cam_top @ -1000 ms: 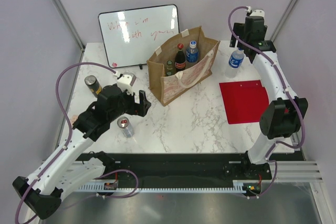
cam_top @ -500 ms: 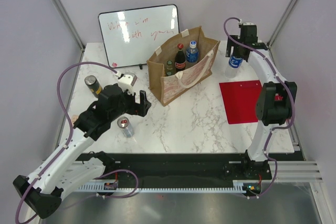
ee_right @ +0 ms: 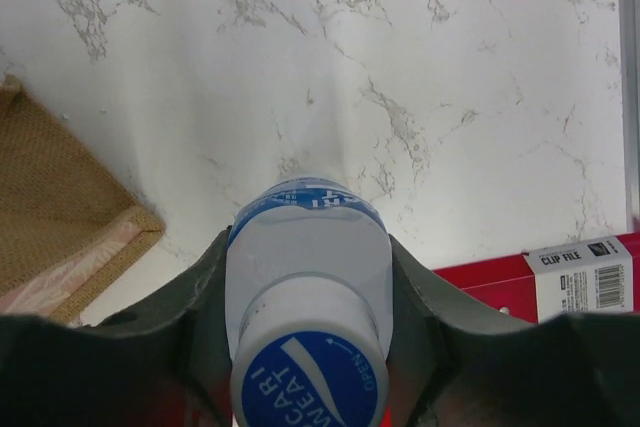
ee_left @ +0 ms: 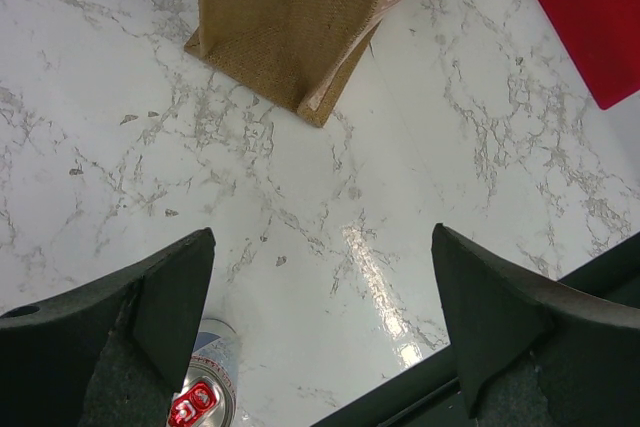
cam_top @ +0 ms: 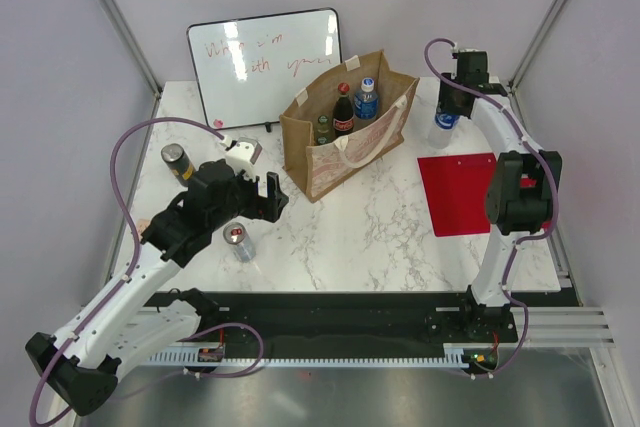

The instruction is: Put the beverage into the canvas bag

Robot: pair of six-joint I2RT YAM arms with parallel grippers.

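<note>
The bottle [cam_top: 445,121] stands on the table [cam_top: 380,227] at 3 o'clock from the bag [cam_top: 330,165], well apart from it. The right gripper [cam_top: 448,107] is down over it, with its fingers [ee_right: 195,312] pressed against both sides of the bottle just under the cap. The left gripper [ee_left: 322,237] hovers at 8 o'clock from the bag, fingers wide apart and holding nothing. A can [ee_left: 200,402] stands below its left finger. A red file [cam_top: 462,192] lies at 5 o'clock from the bottle.
</note>
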